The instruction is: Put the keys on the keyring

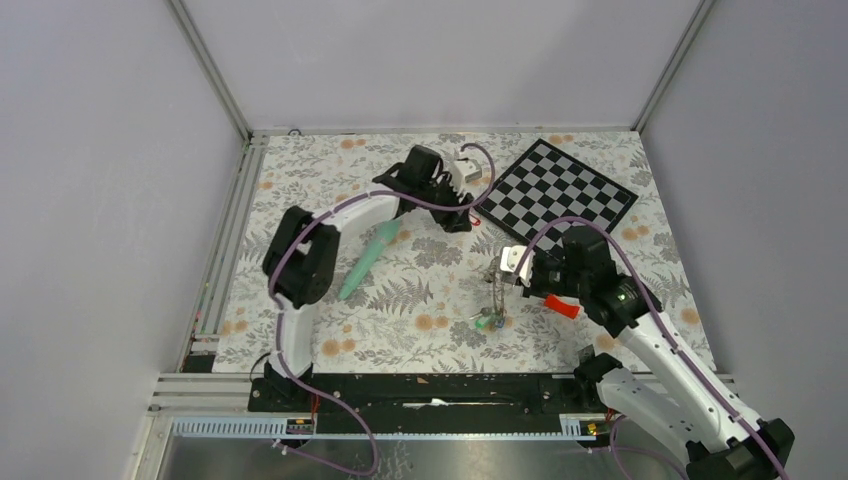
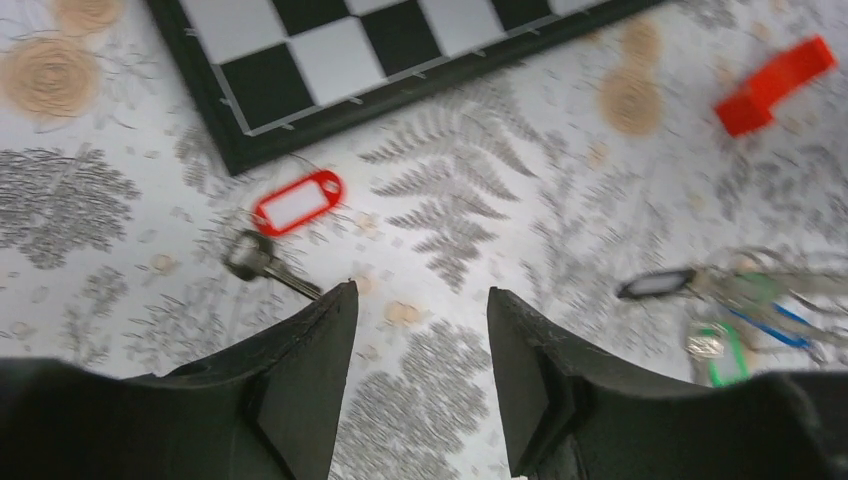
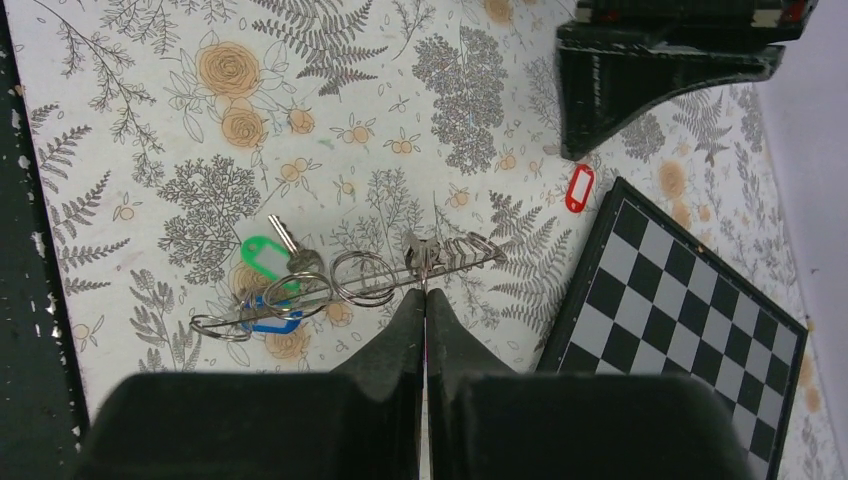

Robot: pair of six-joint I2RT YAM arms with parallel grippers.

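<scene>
A loose key with a red oval tag (image 2: 297, 202) lies on the floral mat just in front of the checkerboard, also visible as the red tag (image 3: 579, 187). My left gripper (image 2: 420, 292) hovers over the mat just short of this key, open, with nothing between its fingers. The keyring (image 3: 400, 272), a thin metal bar with wire rings, carries the green-tagged key (image 3: 262, 256) and the blue-tagged key (image 3: 268, 318). My right gripper (image 3: 425, 294) is shut on the keyring's thin metal middle; in the top view the right gripper (image 1: 506, 272) holds it tilted, with the keys (image 1: 487, 321) hanging toward the mat.
A checkerboard (image 1: 565, 190) lies at the back right. A mint-green tube (image 1: 368, 260) rests left of centre, beside the left arm. A curved red plastic piece (image 1: 562, 306) sits by the right arm. Grey walls enclose the mat on three sides.
</scene>
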